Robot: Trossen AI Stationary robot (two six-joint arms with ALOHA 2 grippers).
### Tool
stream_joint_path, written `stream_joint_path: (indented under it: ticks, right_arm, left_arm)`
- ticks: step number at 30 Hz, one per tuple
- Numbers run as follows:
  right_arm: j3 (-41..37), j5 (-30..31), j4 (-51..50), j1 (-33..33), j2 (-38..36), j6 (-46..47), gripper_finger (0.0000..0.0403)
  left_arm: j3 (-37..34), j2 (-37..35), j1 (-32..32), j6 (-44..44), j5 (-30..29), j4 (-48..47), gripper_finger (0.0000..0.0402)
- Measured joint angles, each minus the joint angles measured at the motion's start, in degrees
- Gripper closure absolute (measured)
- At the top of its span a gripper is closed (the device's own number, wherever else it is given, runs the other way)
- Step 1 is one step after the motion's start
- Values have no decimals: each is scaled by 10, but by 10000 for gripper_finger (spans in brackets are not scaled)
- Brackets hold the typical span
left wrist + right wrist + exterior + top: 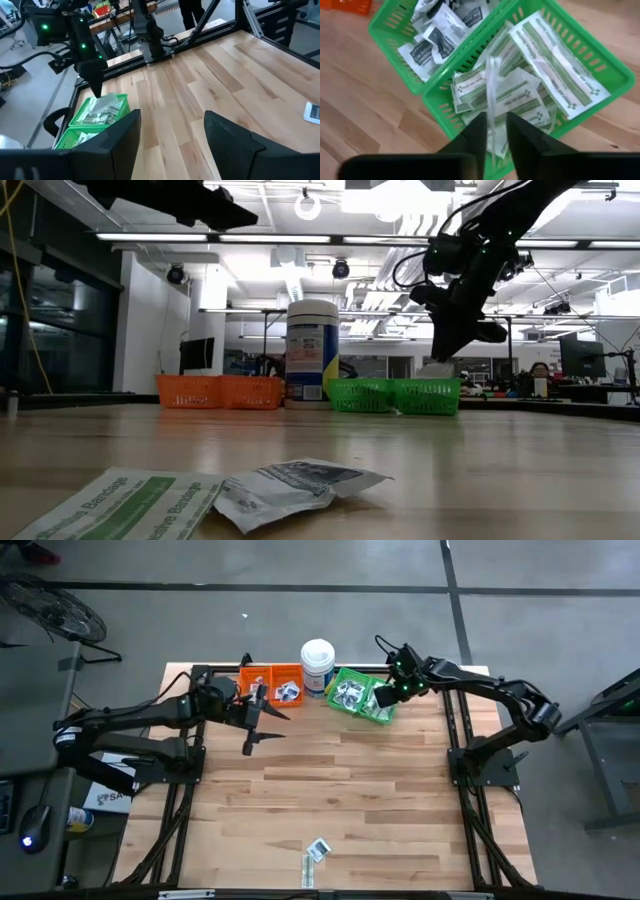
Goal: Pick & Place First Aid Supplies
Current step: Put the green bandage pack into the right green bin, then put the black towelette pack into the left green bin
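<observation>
From where I stand this looks like the drop-off step: a bandage strip is being let go into a bin, and two packets wait at the bottom middle of the overhead frame. At centre left of that frame the left gripper [250,730] hangs over bare wood below the orange bins [271,682], its fingers spread wide and holding nothing. Those bins hold a few white square packets [289,692]. Next comes the white tub [318,665], then the green bins [363,698]; one compartment has square packets, the other a heap of green-and-white strips [555,70]. Above that heap the right gripper [493,131] has its fingers barely parted, a thin pale strip [493,95] between them; whether it is gripped or slipping free I cannot tell. Next, I judge, an arm must travel down-frame to the loose strip [308,871] and square packet [319,849].
</observation>
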Motion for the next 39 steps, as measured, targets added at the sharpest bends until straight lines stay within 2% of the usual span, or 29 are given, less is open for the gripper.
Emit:
stream_joint_path:
  ticks: [7,13,21,26,30,34,39]
  right_arm:
    - [0,4,5,0,-14,-14,253]
    - [0,4,7,-1,-70,-35,214]
    - [0,-16,13,18,-161,-56,208]
    - [0,-18,15,49,-218,-65,208]
    - [0,-17,15,78,-257,-66,207]
    - [0,-17,15,111,-287,-67,207]
    - [0,-17,14,156,-306,-79,207]
  left_arm:
    - [0,-36,0,-16,4,-63,188]
    - [0,-30,-34,-41,17,-122,188]
    - [0,29,-126,-26,-11,-130,188]
    - [0,91,-175,-66,-44,-105,188]
    - [0,150,-212,-79,-80,-49,188]
    - [0,213,-246,-84,-79,31,188]
    - [0,283,-288,-136,-90,102,188]
